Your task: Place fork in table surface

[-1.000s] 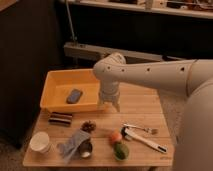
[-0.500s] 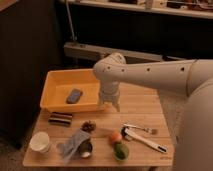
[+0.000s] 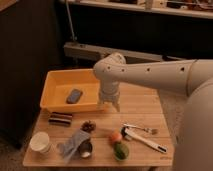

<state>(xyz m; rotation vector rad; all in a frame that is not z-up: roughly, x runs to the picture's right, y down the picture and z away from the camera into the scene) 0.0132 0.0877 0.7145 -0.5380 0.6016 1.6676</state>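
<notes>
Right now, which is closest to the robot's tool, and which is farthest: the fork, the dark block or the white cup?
The tool hangs open beside the yellow bin.
1. fork, lower right of it in the view.
2. dark block, lower left, below the bin.
3. white cup, far lower left corner.

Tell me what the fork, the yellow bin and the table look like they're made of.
Fork: probably metal, silvery tines and handle. Yellow bin: likely plastic, smooth uniform colour. Table surface: light wood, plank seams visible. End effector, open, hangs beside the bin's corner nearest the fork.
</notes>
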